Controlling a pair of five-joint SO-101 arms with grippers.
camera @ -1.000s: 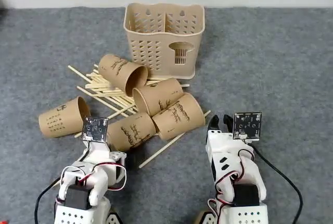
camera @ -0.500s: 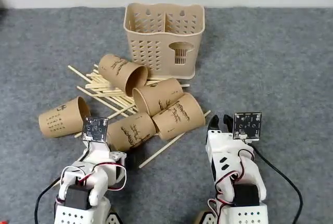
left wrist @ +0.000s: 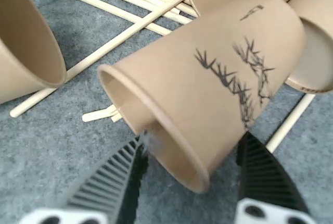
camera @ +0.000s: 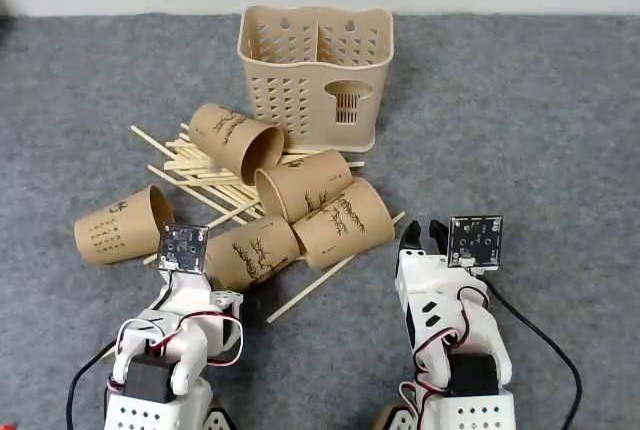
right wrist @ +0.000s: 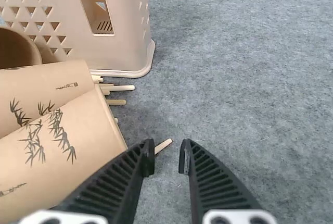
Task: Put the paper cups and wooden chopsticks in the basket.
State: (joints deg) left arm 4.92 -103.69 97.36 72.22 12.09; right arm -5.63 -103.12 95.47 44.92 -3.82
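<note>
Lying sideways, a brown bamboo-printed paper cup (left wrist: 208, 73) has its rim between the spread jaws of the left gripper (left wrist: 192, 141), while the right gripper (right wrist: 165, 157), slightly parted and empty, sits just right of a pale wooden chopstick (right wrist: 163, 145).

heaped cups (camera: 300, 188) and chopsticks (camera: 188, 164) block the basket (camera: 290, 100) from front-left.

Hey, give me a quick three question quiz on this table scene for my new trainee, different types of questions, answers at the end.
1. How many paper cups lie on the table?
2. True or false: the basket already holds a cup.
3. What lies between the fingers of the left gripper? A) a paper cup B) a chopstick C) nothing
Key: 1. five; 2. false; 3. A
</note>
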